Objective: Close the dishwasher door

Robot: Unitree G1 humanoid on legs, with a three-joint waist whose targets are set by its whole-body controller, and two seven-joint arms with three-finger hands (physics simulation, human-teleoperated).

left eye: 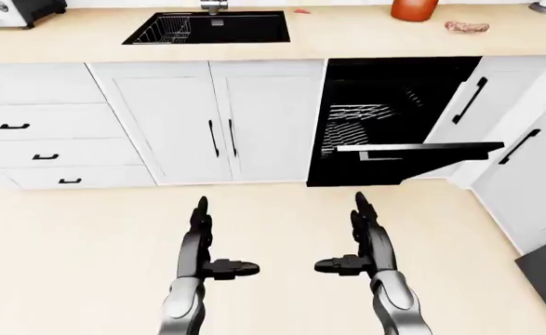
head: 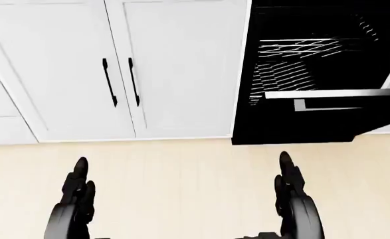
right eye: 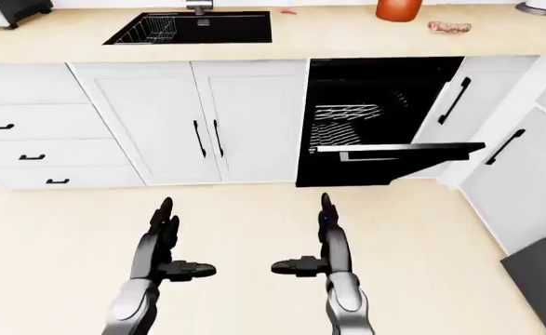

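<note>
Two hands raised over the bare floor [left eye: 86,237], well short of the cabinets: left hand [left eye: 201,241] and right hand [left eye: 366,237], both released, fingers [left eye: 201,209] extended straight toward the top of the left-eye view, thumbs pointing inward toward each other, grasping nothing.

Dishwasher [left eye: 389,105] set under the tabletop [left eye: 347,38], right of the double cabinet doors [left eye: 221,118] in the left-eye view. Dishwasher door [left eye: 421,153] hinged down, partly open, its top edge tilted outward with a pale handle strip visible; wire racks [head: 301,55] showing inside the dark cavity. Door above and slightly right of the right hand, apart from it, no contact.

Sink [left eye: 207,28] recessed in the tabletop at upper left, with a wire basket inside. Orange pot [left eye: 414,8] and a small pinkish item [left eye: 466,27] on the tabletop above the dishwasher. Drawers [left eye: 31,125] at far left.
</note>
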